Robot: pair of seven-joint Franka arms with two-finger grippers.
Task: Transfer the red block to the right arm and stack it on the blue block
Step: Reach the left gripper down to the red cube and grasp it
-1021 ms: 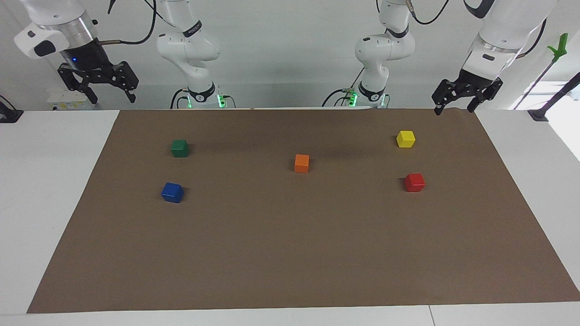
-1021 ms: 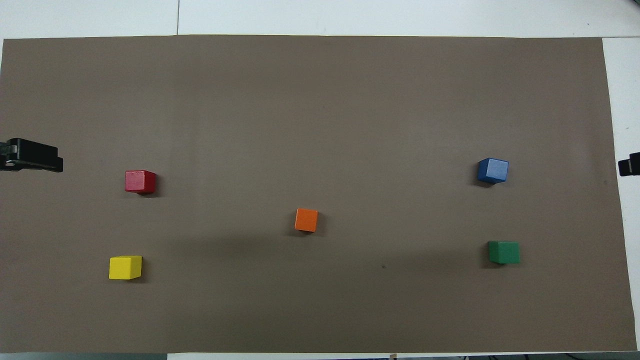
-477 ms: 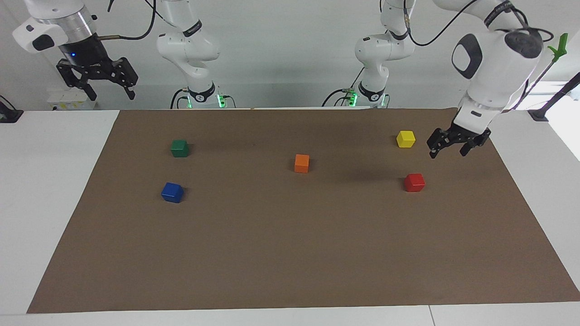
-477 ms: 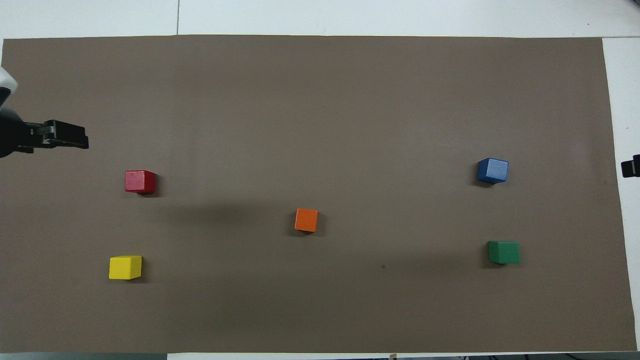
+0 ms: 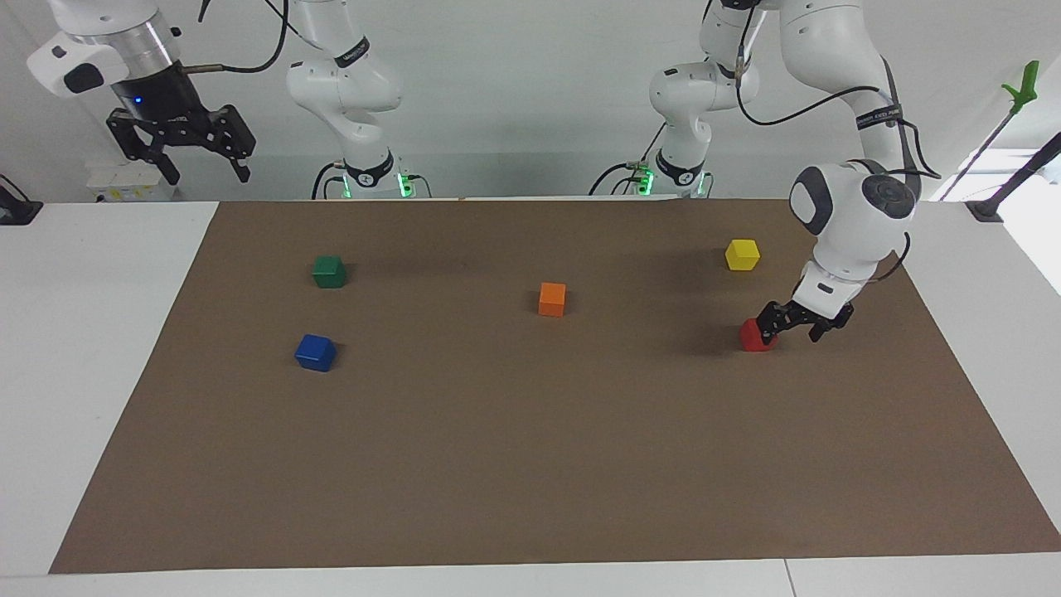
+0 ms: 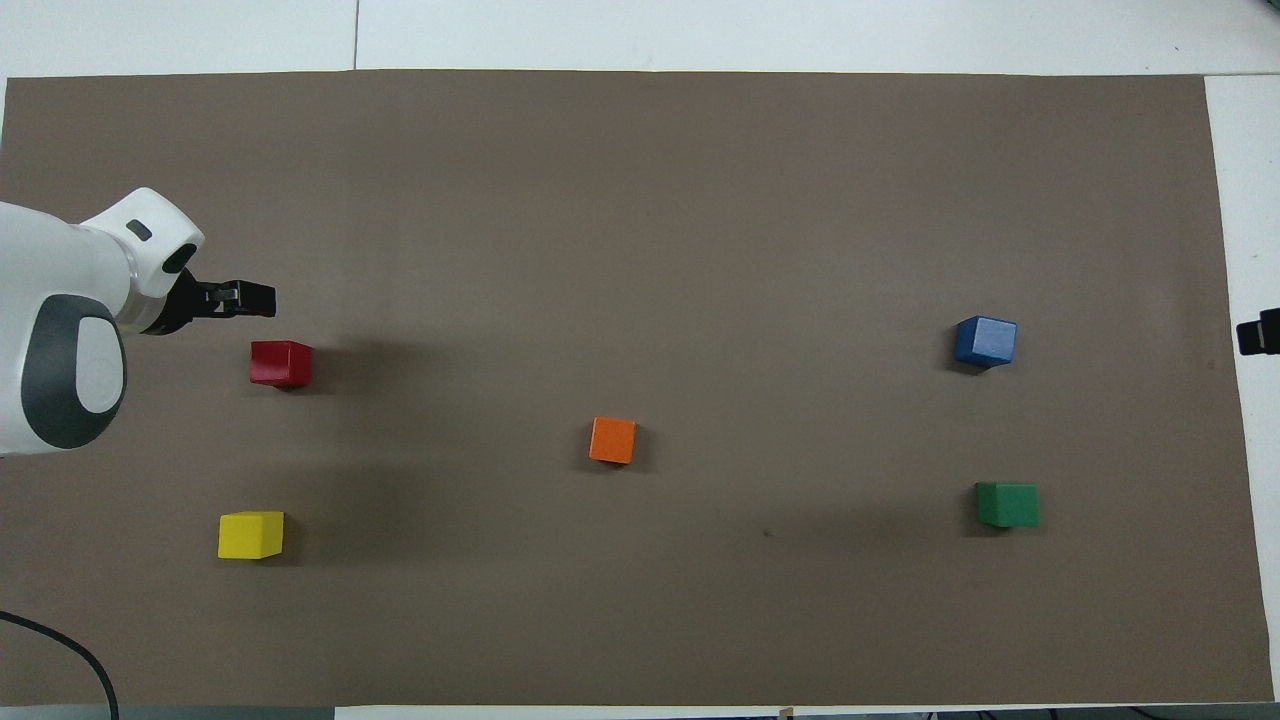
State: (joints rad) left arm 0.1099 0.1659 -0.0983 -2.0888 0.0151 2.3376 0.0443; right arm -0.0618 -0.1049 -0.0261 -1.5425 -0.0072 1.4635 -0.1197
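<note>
Left gripper down at the red block, right arm waiting high!

Right gripper point(image 5: 189, 157) hangs with fingers spread over its own end of the counter point(image 5: 99, 332). The blue block point(image 5: 315, 352) sits on the brown mat point(image 5: 530, 464), farther out than the green cube point(image 5: 329, 271); orange cube point(image 5: 552, 298) mid-mat. Then the yellow cube point(image 5: 742, 254), and the red block point(image 5: 754, 336), still on the mat, with the left gripper point(image 5: 794, 323) low and just beside it, fingers open, nothing held.

Left hand point(image 5: 794, 329) covers a corner of the small glossy red cube point(image 5: 753, 337); overhead, the right hand point(image 6: 1258, 332) is cut off at the edge.
</note>
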